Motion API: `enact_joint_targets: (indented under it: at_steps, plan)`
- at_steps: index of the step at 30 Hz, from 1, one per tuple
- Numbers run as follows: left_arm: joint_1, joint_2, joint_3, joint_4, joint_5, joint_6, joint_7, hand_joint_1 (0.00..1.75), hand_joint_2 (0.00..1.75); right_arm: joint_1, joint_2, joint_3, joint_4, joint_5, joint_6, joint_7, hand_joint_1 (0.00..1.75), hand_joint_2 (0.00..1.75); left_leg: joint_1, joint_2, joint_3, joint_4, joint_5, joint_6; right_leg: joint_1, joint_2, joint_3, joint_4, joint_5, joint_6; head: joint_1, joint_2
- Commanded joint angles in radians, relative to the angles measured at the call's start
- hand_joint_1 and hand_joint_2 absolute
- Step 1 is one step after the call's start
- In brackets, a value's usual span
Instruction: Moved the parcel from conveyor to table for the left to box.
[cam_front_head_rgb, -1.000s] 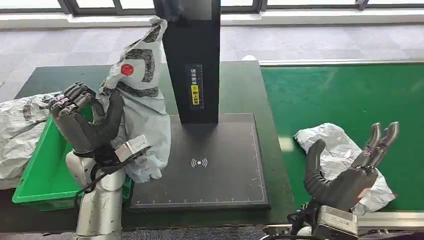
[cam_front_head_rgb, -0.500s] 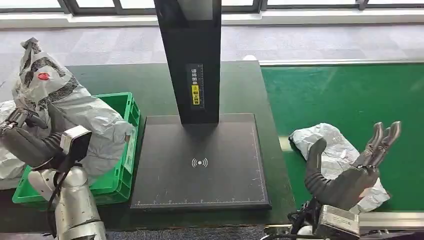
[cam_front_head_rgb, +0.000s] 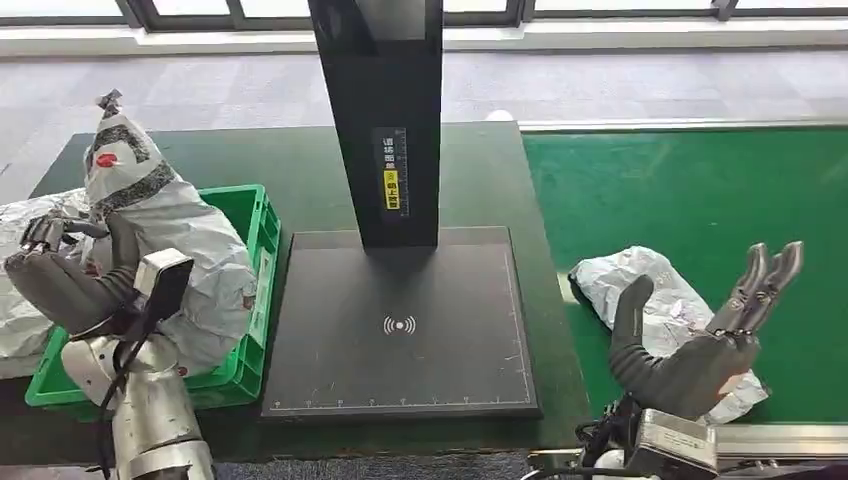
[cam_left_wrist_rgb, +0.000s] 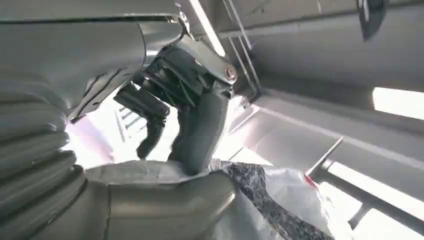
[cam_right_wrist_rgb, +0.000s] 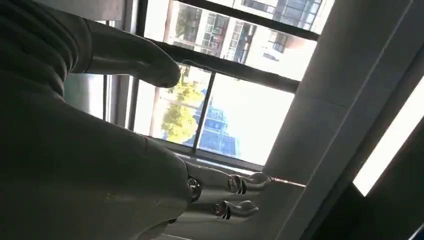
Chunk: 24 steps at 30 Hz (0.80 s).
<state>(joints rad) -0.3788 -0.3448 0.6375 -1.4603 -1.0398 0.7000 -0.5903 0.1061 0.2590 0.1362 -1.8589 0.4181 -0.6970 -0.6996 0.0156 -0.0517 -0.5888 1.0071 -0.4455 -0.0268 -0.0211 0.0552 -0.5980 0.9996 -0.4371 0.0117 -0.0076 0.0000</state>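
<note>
A grey plastic-wrapped parcel (cam_front_head_rgb: 165, 250) is being held upright by the left hand (cam_front_head_rgb: 62, 280) at the far left of the scene, its lower part sitting inside the green crate (cam_front_head_rgb: 255, 225) and its twisted top — marked with a red dot — pointing up and away. The fingers (cam_front_head_rgb: 45, 232) are being kept wrapped round the parcel's left side, the thumb pressed against its front; in the left wrist view the parcel (cam_left_wrist_rgb: 280, 200) is seen bunched under the thumb. A second parcel (cam_front_head_rgb: 655, 300) is lying on the green conveyor (cam_front_head_rgb: 700, 190) at the right, behind the right hand (cam_front_head_rgb: 700, 345), which is being held up open — fingers apart, nothing in it. Between crate and conveyor, a black scanner pad (cam_front_head_rgb: 400, 330) with an upright black post (cam_front_head_rgb: 385, 120) is standing on the dark table (cam_front_head_rgb: 480, 180).
</note>
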Motion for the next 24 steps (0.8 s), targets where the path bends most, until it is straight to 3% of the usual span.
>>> enact_joint_targets:
  at_steps: [1, 2, 4, 18, 21, 23, 24]
  plan:
    - [0.041, -0.004, -0.077, 0.022, -0.041, -0.002, 0.089, 0.00, 1.75, -0.023, -0.030, 0.031, 0.050, -0.021, -0.001, 0.001, 0.00, 1.75, 0.000, 0.006, 0.003, -0.002, -0.001, 0.002, 0.001, -0.003, 0.003, -0.002, 0.000, -0.001, 0.000, 0.000]
    - [0.026, -0.004, -0.060, 0.051, -0.046, -0.002, 0.075, 0.00, 0.00, -0.023, -0.030, 0.032, 0.051, -0.022, -0.001, 0.001, 0.00, 1.75, -0.001, 0.009, 0.005, -0.003, -0.001, 0.002, 0.001, -0.002, 0.004, -0.003, 0.000, -0.002, 0.000, 0.000]
    - [0.018, -0.004, -0.051, 0.074, -0.048, -0.002, 0.074, 0.00, 0.00, -0.022, -0.031, 0.033, 0.050, -0.023, -0.001, 0.001, 0.00, 1.75, 0.000, 0.003, 0.002, -0.001, 0.000, 0.001, 0.001, -0.004, 0.002, -0.001, -0.001, -0.001, 0.000, 0.000]
    - [0.006, -0.004, -0.059, 0.113, -0.019, -0.002, 0.067, 0.00, 0.00, -0.019, -0.032, 0.016, 0.076, -0.016, -0.001, 0.001, 0.00, 1.75, 0.000, 0.004, 0.002, -0.002, 0.000, 0.002, 0.002, -0.007, 0.003, -0.002, 0.000, -0.001, 0.000, 0.000]
    - [0.006, -0.004, -0.044, 0.108, 0.048, -0.002, 0.013, 0.00, 0.00, -0.058, -0.015, -0.085, 0.206, 0.026, 0.001, 0.001, 0.00, 1.75, 0.000, 0.004, 0.003, -0.003, 0.000, 0.002, 0.002, -0.006, 0.004, -0.004, 0.000, -0.002, 0.000, 0.000]
    - [0.005, -0.004, -0.077, 0.165, 0.202, -0.002, -0.068, 0.00, 0.00, -0.108, 0.014, -0.211, 0.316, 0.147, 0.010, 0.025, 0.00, 1.75, 0.000, 0.003, 0.004, -0.003, 0.000, 0.001, 0.001, -0.004, 0.004, -0.004, 0.000, -0.001, 0.000, 0.000]
    - [0.017, -0.004, -0.167, 0.218, 0.344, -0.002, -0.108, 0.00, 0.00, -0.155, 0.038, -0.332, 0.402, 0.314, -0.001, 0.076, 0.00, 1.75, 0.001, 0.003, 0.004, -0.004, 0.001, 0.002, 0.002, -0.006, 0.006, -0.005, 0.001, -0.001, 0.000, 0.000]
